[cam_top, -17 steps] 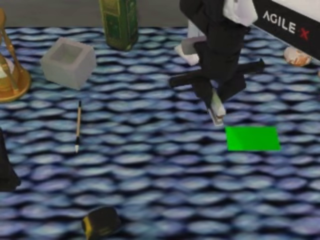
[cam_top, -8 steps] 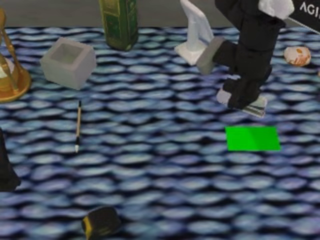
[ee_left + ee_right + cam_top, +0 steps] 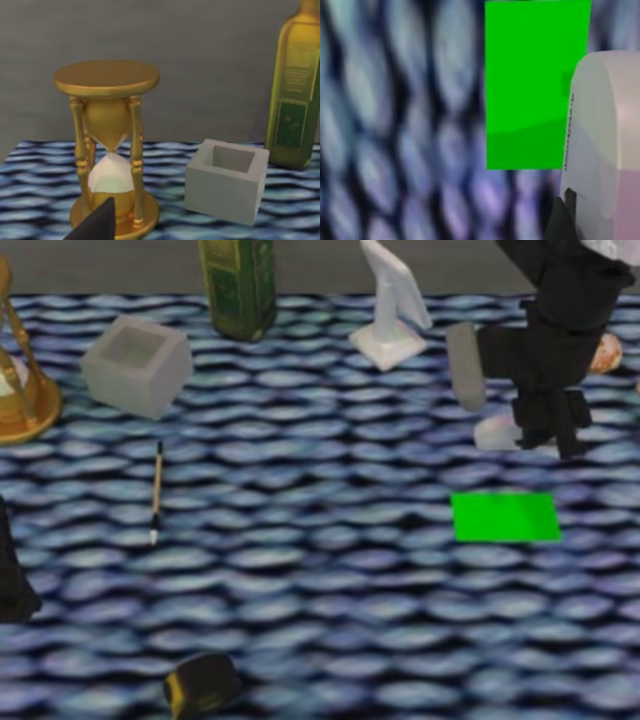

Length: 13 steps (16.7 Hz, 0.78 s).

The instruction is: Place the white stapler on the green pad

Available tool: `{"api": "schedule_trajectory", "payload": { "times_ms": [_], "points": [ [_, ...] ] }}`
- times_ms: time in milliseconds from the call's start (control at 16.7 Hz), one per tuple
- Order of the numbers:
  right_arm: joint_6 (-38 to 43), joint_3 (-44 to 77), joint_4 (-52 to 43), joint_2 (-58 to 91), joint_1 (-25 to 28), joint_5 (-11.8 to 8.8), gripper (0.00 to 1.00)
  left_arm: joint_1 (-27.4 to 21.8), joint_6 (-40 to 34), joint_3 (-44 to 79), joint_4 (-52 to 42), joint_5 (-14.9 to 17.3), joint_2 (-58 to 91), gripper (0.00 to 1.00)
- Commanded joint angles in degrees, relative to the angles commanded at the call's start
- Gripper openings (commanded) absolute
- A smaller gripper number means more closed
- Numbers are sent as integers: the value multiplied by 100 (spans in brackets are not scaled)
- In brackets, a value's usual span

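Honestly nothing readable here. The tall green bottle [image 3: 238,285] behind the grey cube [image 3: 136,364] has a label panel, and the left wrist view shows it closer [image 3: 292,95], but the print is just blurry lines, no letters I can make out. The green pad [image 3: 505,517] is plain, no markings.

My table [image 3: 300,590] is covered edge to edge in a blue-grey woven pattern with dark gaps between the strands, filling nearly the whole top view. Along the upper edge of that frame runs a plain grey strip. In my left wrist view a flat, unmarked grey wall [image 3: 200,60] rises behind the table's far edge, evenly lit.
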Motion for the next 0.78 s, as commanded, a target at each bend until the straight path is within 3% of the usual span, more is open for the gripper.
{"api": "schedule_trajectory", "payload": {
  "times_ms": [480,780],
  "points": [
    [-214,-66,51,-58,-7,-1,0,0,0,0,0,0,0,100],
    [-195,-740,923,133,-23,-24,0,0,0,0,0,0,0,100]
  ]
}}
